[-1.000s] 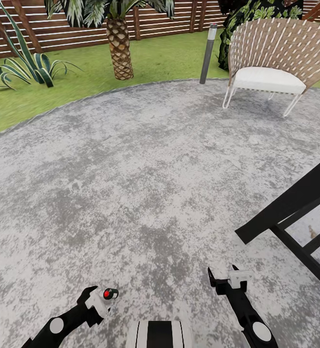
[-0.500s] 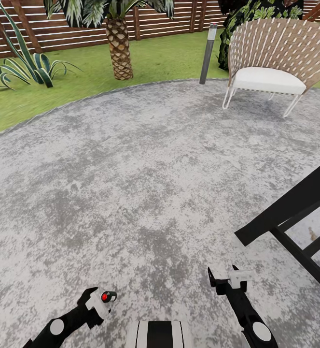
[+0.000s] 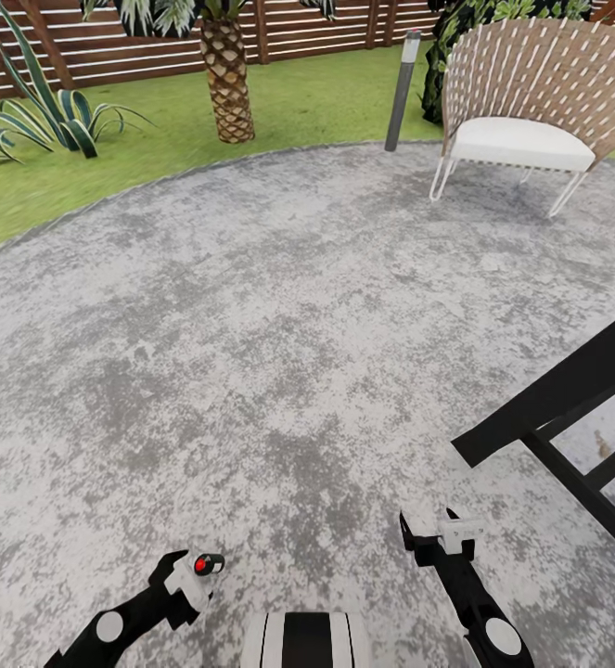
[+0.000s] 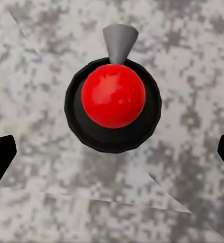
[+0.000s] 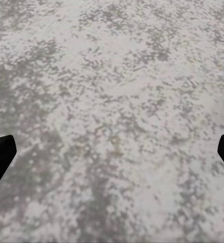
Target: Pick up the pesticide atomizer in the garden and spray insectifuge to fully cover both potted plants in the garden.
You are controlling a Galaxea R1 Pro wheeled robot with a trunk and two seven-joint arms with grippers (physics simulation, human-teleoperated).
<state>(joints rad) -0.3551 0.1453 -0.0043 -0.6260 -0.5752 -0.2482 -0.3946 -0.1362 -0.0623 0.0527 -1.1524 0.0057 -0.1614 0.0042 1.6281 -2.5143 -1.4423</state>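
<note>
Both arms hung low, forearms angled fwd over the patio (image 3: 279,306). Left claw (image 3: 198,568) spread wide around the spray bottle (image 4: 113,96). Right claw (image 3: 429,533) spread wide, empty. One potted plant (image 3: 52,121) on lawn (image 3: 316,97), far left.

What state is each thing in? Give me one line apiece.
pesticide atomizer: at the left gripper, over the patio.
left gripper: fingertips wide apart around the atomizer; grip unclear.
right gripper: open, holding nothing.
potted plant: upright on the lawn, far ahead.
chair: upright at the patio's edge.
</note>
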